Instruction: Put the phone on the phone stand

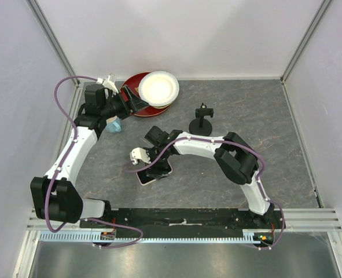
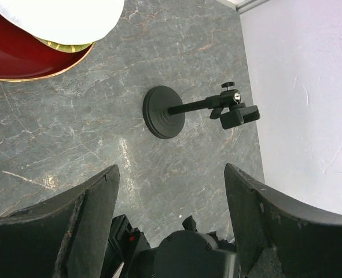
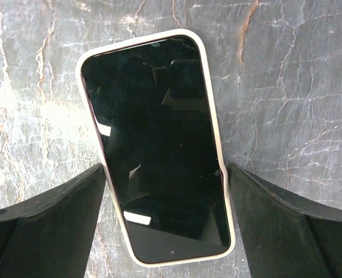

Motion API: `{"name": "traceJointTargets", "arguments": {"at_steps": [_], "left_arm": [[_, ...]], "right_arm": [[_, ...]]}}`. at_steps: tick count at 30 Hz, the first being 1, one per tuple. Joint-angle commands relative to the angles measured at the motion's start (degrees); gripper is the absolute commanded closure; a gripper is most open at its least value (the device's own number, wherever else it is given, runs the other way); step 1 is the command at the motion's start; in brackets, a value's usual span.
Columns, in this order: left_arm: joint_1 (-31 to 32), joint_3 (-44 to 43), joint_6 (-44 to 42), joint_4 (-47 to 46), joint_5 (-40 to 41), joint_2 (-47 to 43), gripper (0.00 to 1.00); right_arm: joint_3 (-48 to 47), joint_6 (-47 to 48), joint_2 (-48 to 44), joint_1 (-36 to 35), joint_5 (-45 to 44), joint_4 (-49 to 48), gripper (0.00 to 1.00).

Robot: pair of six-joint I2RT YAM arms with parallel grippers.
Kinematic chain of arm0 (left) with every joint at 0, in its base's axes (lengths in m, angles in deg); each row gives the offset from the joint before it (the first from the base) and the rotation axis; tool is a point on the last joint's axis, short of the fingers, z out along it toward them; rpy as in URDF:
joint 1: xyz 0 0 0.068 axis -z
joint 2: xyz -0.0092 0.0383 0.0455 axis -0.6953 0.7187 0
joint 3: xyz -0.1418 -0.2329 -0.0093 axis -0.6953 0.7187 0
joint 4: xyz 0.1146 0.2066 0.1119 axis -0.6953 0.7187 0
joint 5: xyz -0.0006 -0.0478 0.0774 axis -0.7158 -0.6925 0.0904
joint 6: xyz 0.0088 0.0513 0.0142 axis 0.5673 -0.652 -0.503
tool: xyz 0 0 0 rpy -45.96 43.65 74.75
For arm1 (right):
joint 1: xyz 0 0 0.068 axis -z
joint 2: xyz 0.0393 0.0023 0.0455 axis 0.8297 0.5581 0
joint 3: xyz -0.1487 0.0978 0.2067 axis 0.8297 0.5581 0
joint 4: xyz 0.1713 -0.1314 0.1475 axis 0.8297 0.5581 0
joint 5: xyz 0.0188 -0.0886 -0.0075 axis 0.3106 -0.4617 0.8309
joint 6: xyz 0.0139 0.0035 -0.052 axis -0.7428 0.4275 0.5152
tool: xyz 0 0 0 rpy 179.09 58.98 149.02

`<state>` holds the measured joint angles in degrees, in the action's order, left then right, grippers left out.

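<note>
– Near the front of the table, left of its middle, the phone lies flat, screen up, with the right gripper directly over it. What does this pick-up need?

– A square grip across the narrow width. From the right wrist view the phone sits a little skewed between the fingers. I would judge a small wrist twist worth making before closing. Then clamp on the cream case rim, not the glass.

– How wide are the jaws?

– Spread about as far as they go, one finger outside each long edge. The tips sit just beside the rim; whether they touch it I cannot tell. Nothing is lifted, and the phone rests on the table.

– And the target?

– The phone stand is upright farther back and to the right, well apart from the phone. It stands to the right of the stacked white plate and red plate. Its bracket is small, so the phone probably has to arrive tilted and be lowered gently, or the light stand may tip.

– The left gripper?

– Also spread, holding nothing, hanging by the plates with the phone stand in its camera's view. It could steady the disc base if needed.
</note>
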<state>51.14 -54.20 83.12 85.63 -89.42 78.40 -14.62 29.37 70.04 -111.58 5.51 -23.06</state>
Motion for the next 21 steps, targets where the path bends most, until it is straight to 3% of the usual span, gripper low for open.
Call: {"name": "traceJointTargets", "arguments": {"at_steps": [1,11,14,21], "left_arm": [[-0.3,0.2,1.8,-2.2,-1.6,0.4,0.21],[-0.7,0.5,2.3,-2.9,-2.5,0.6,0.22],[-0.7,0.6,2.4,-3.1,-2.7,0.9,0.22],[-0.7,0.7,2.9,-3.8,-4.3,1.4,0.22]], "right_arm": [[0.1,-5.7,3.5,-1.8,-8.2,6.2,0.11],[5.2,-12.2,2.6,-6.5,-22.7,6.2,0.28],[7.2,-13.1,1.9,-7.2,-23.0,5.9,0.29],[14.3,-14.1,-1.8,-7.2,-23.7,0.2,0.46]]}}
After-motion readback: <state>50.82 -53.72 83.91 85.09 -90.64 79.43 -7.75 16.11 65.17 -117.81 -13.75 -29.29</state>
